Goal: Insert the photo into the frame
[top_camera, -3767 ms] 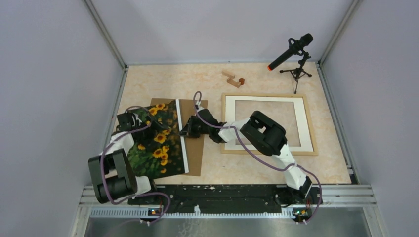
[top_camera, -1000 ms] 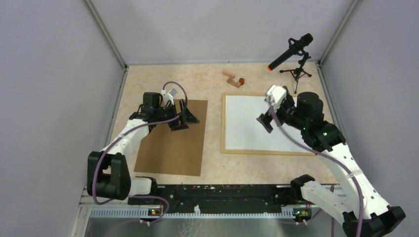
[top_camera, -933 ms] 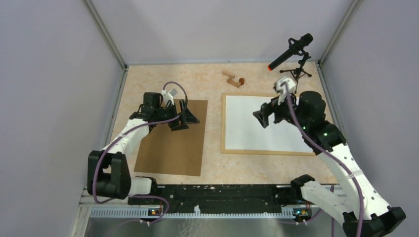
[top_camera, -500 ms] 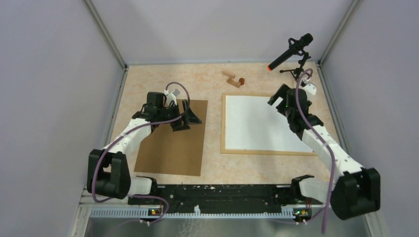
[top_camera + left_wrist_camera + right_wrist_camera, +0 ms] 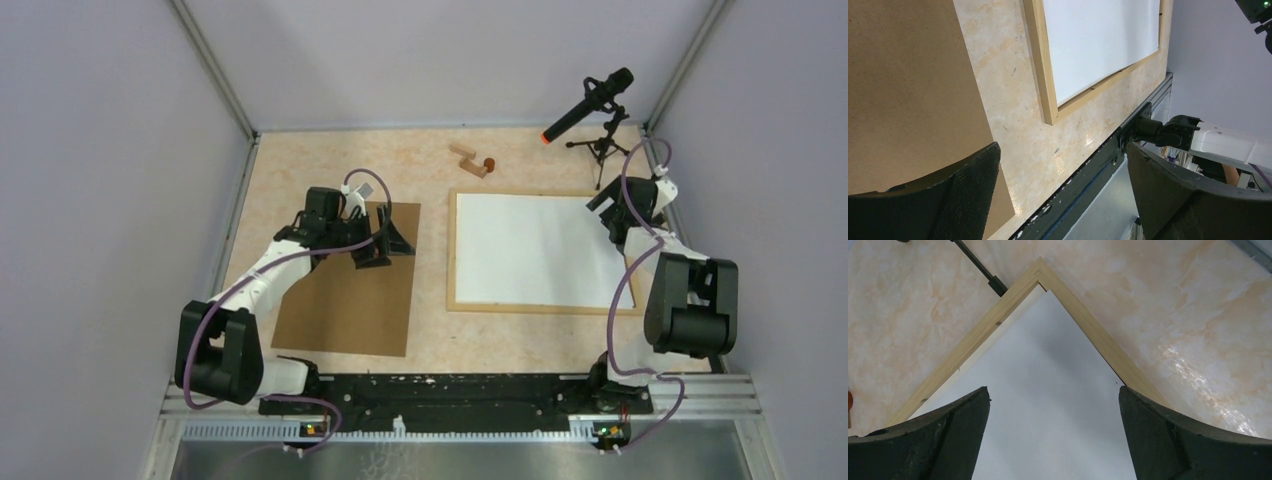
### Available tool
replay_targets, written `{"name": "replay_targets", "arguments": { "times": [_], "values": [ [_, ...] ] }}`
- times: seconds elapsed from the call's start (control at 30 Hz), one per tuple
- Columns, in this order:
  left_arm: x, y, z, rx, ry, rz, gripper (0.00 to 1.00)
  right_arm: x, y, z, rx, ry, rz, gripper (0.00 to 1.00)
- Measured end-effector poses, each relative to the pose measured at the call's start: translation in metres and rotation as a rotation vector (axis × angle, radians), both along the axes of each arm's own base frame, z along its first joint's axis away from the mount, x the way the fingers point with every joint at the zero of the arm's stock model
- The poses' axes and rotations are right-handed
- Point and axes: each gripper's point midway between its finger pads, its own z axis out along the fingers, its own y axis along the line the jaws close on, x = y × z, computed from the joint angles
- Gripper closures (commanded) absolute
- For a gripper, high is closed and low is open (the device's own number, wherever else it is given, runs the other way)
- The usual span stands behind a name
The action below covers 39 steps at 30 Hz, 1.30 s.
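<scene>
The frame (image 5: 453, 250) lies flat on the right half of the table, a pale wooden rectangle. A plain white sheet (image 5: 535, 250) fills its opening, and no printed side of the photo shows. My right gripper (image 5: 608, 208) hovers open over the frame's far right corner (image 5: 1038, 267), with the white sheet (image 5: 1048, 390) below its fingers (image 5: 948, 435). My left gripper (image 5: 385, 240) is open and empty above the far right corner of the brown backing board (image 5: 350, 295). In the left wrist view I see the board (image 5: 908, 90), the frame's rail (image 5: 1040, 65) and the white sheet (image 5: 1098, 40).
Small wooden blocks (image 5: 470, 160) lie behind the frame. A microphone on a tripod (image 5: 590, 105) stands at the far right corner, one tripod leg (image 5: 978, 265) close to the frame. Grey walls enclose three sides; a black rail (image 5: 450, 390) runs along the near edge.
The right arm has swung from over the brown backing board out to the frame's far right corner and folded back. The left gripper has drifted slightly right. It stays open, and the right gripper has opened.
</scene>
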Motion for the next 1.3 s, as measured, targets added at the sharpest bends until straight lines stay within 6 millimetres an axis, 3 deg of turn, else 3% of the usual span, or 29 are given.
{"name": "replay_targets", "arguments": {
  "times": [0.23,0.4,0.7,0.77,0.83,0.9,0.93,1.0,1.07,1.2,1.3],
  "values": [
    [0.001,0.000,0.001,0.002,-0.004,0.001,0.01,0.013,-0.005,-0.032,0.059,0.033,0.031,0.04],
    [0.004,0.002,0.002,0.017,-0.014,0.007,0.01,0.028,-0.003,-0.037,0.070,0.029,0.058,0.04],
    [0.008,0.010,-0.002,0.086,-0.026,0.028,0.01,0.052,0.011,-0.030,0.099,0.004,0.151,0.01],
    [0.015,0.018,-0.003,0.144,-0.044,0.060,0.01,0.050,0.016,-0.023,0.014,0.071,0.176,0.01],
    [0.025,0.030,-0.003,0.217,-0.056,0.119,0.01,0.053,0.032,-0.002,-0.119,0.126,0.213,0.01],
    [0.038,0.048,-0.004,0.296,-0.057,0.201,0.01,0.063,0.071,0.037,-0.242,0.121,0.281,0.01],
    [0.046,0.060,-0.006,0.333,-0.055,0.256,0.01,0.068,0.101,0.060,-0.279,0.091,0.327,0.01],
    [0.064,0.098,-0.014,0.406,-0.024,0.410,0.01,0.068,0.158,0.096,-0.300,0.021,0.423,0.01],
    [0.075,0.140,-0.023,0.464,0.018,0.562,0.01,0.054,0.223,0.117,-0.257,-0.048,0.548,0.01],
    [0.084,0.224,-0.043,0.604,0.067,0.829,0.01,0.011,0.336,0.112,-0.009,-0.092,0.772,0.01],
    [0.089,0.260,-0.057,0.700,0.084,0.907,0.01,-0.024,0.402,0.085,0.202,-0.047,0.886,0.01]
  ]
}}
